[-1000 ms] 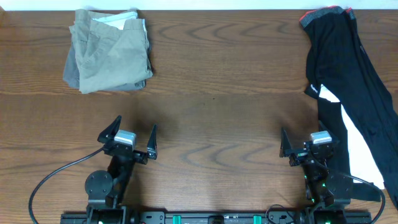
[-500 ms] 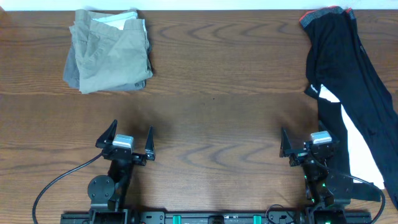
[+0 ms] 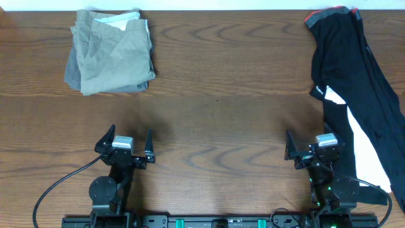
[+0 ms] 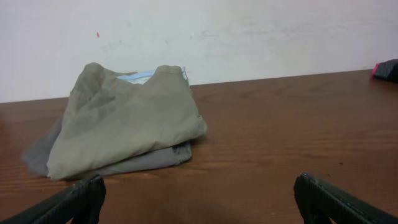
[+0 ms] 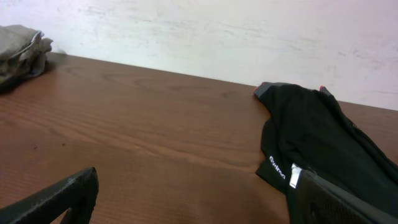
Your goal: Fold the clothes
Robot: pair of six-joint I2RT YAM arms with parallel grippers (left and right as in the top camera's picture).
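- While both arms are parked at the near edge, the left gripper (image 3: 128, 134) and the right gripper (image 3: 318, 142) are seen with jaws spread wide and nothing held.
- Just beside the right gripper, a long black garment (image 3: 354, 76) with a white patch is laid unfolded along the right side of the table (image 3: 221, 95), from near to far.
- It is judged soft, light and perhaps slick, and best taken by a hem or corner.
- At the far left, khaki shorts (image 3: 117, 57) are stacked, folded, on grey shorts (image 3: 73, 75), with pale lining shown at the far edge.
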